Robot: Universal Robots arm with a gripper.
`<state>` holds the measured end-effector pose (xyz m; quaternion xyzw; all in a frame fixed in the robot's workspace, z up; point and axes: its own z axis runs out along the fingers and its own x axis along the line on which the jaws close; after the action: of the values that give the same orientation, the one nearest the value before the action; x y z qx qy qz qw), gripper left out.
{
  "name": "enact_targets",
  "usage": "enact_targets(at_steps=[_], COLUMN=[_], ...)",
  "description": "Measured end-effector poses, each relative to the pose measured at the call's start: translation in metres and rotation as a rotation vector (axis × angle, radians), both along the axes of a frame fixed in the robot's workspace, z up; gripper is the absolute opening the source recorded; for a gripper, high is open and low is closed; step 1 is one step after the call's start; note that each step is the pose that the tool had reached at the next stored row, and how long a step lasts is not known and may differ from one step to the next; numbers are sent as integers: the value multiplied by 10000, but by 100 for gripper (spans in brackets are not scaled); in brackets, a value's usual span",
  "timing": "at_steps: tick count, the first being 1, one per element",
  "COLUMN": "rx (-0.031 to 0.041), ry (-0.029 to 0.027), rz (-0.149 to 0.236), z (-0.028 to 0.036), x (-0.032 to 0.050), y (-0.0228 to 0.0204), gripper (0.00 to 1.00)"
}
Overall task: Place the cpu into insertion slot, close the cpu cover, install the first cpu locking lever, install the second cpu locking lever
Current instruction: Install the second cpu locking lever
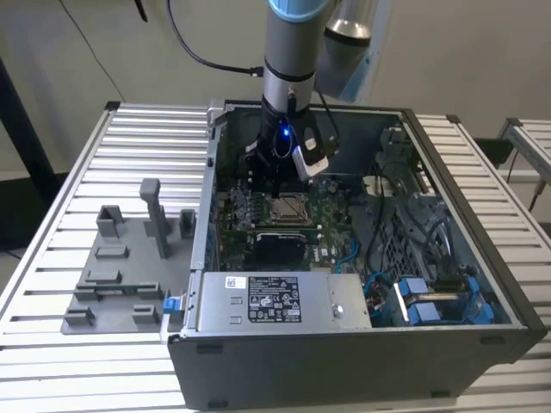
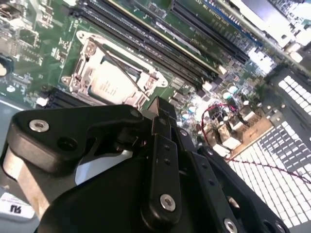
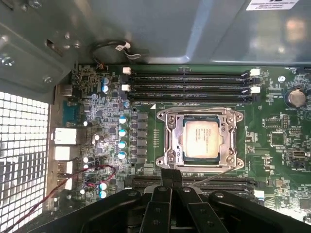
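Tool (image 3: pixel 171 175): black, angular linkage with silver screw heads; its two finger tips sit pressed together with nothing between them, just beside the edge of the socket, above the memory slots there. In the exterior view the tool (image 1: pixel 274 179) hangs inside the open computer case, close over the board.
Chip (image 3: pixel 201 138): flat square with a matte silvery-tan metal top, seated in the socket; also seen in the second wrist view (image 2: pixel 108 83).
Socket (image 3: pixel 167 145): square, with a bright silver rim, set in the green circuit board; in the exterior view (image 1: pixel 289 209) it lies just in front of the tool.
Cover (image 3: pixel 200 115): thin stamped silver frame with a square window, lying flat over the chip so the chip's top shows through.
Levers (image 3: pixel 194 109): thin bent wire rods at the sides of the frame, at least one of them raised and sticking out; whether the other is latched I cannot tell.
Circuit board (image 3: pixel 272 131): glossy green, studded with small cylindrical capacitors and long black memory slots (image 3: pixel 189 83) on two sides of the socket.
Computer case (image 1: pixel 482 284): dark grey sheet metal, lid off, lying on the tabletop.
Power supply (image 1: pixel 275 301): grey metal box with a black-and-white label, at the near edge of the case.
Tabletop (image 1: pixel 103 172): ribbed, pale aluminium slats.
Fixture (image 1: pixel 120 267): grey moulded plate with upright pegs, on the tabletop at the exterior view's left of the case.
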<state>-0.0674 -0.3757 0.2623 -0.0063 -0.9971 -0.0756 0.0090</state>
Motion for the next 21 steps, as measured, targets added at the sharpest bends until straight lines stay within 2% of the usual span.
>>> enact_targets(at_steps=[3,7,11,21], rx=[-2,-1,0,-4], ry=[1,0,1,-70], rz=[0,0,1,-284], z=[73,80,46,-104], x=[1,33,120,64], y=[-9,-39,-42,-29], gripper=[11,11,11,11])
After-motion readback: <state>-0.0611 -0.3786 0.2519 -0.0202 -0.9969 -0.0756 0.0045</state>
